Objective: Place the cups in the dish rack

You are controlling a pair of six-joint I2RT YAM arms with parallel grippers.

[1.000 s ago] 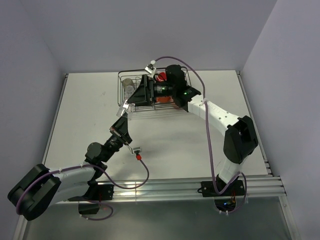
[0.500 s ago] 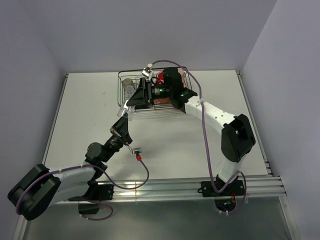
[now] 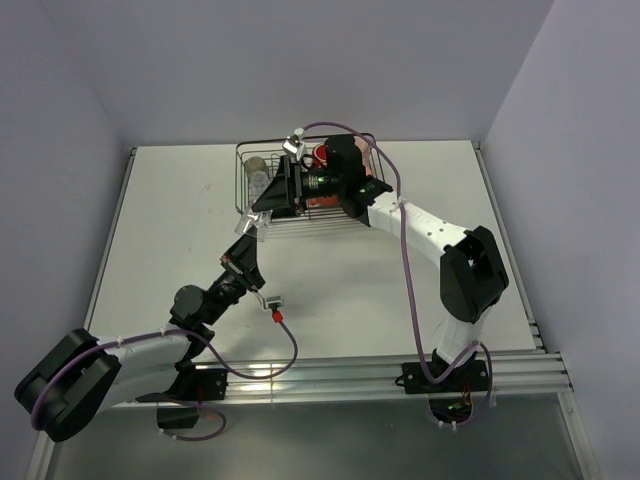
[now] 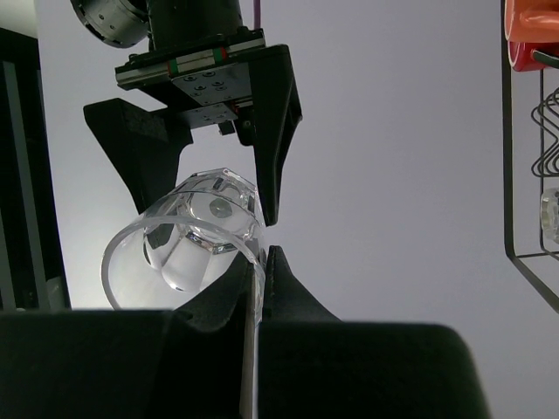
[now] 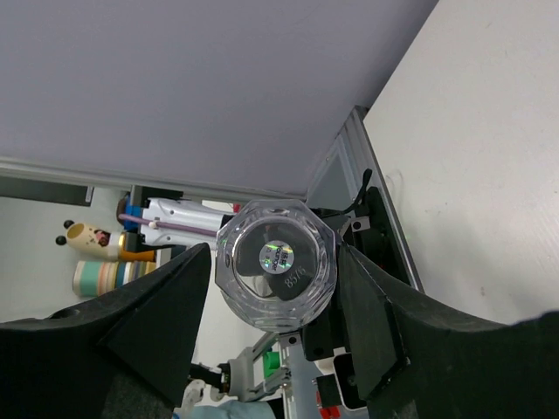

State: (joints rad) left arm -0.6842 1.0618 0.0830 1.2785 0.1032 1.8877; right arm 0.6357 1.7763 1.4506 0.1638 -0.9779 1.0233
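Observation:
A clear glass [image 4: 188,231] hangs in the air at the dish rack's front left corner. My left gripper [image 4: 262,255] is shut on its rim wall from below. My right gripper [image 5: 276,266] comes from the rack side, its fingers [image 5: 367,305] still part open around the glass's faceted base [image 5: 276,260]. In the top view the glass [image 3: 246,218] sits between the two grippers, mostly hidden. Inside the rack stand another clear glass [image 3: 257,170] and a red mug [image 3: 322,155]; the right arm hides the rest of it.
The rack's black wire side [image 4: 522,175] and the red mug [image 4: 528,39] lie to the right in the left wrist view. A cable with a red plug [image 3: 274,314] hangs from my left gripper's wrist camera. Aluminium rails [image 3: 400,372] run along the near edge.
My right gripper has stayed at the glass, and its jaws have narrowed around the base. My left arm has held still with the glass.

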